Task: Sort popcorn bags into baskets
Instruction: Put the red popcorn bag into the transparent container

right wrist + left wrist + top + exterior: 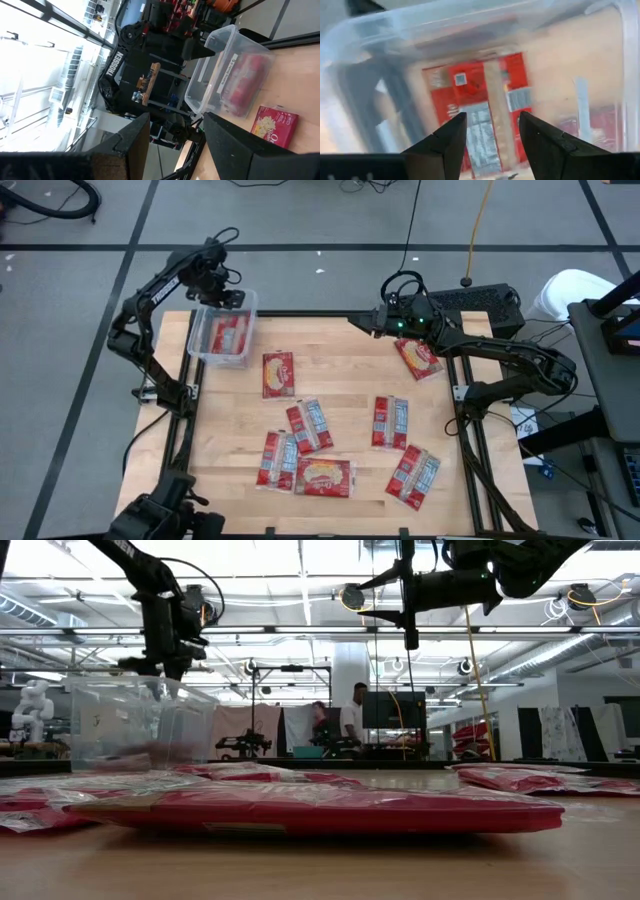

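Worktop (350,480) of pale wood, upper left: we see the left claw (226,297) over the clear plastic rectangular tub (203,350), fingers parted, empty. One flat red popcorn packet (232,335) lies inside. Right claw (357,321) hovers at upper centre, fingers apart, holding nothing. Seven more red packets (278,374) lie scattered on the wood.

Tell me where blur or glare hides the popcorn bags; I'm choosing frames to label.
Low view: nearest popcorn bag soft, ceiling lights glare behind. Left wrist view: clear tub wall smeared, the bag inside blurred. High view: evenly lit, bags sharp. Right wrist view: bright windows washed out.
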You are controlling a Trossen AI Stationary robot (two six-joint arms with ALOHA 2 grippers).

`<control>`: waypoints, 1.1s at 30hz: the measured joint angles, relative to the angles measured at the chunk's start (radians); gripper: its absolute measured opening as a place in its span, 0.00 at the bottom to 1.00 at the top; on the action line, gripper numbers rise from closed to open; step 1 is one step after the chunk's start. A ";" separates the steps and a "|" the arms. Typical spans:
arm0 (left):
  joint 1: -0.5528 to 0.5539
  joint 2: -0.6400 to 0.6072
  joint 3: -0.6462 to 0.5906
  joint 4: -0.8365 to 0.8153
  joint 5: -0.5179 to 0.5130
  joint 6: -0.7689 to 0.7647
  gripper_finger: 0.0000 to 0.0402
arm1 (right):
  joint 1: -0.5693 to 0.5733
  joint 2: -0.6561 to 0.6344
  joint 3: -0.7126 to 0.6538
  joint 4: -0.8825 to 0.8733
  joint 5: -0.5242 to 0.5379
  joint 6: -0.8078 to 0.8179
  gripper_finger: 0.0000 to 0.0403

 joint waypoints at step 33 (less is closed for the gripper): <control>-0.112 -0.015 -0.294 0.263 -0.082 -0.195 0.65 | 0.032 -0.003 0.000 -0.008 -0.007 0.035 0.45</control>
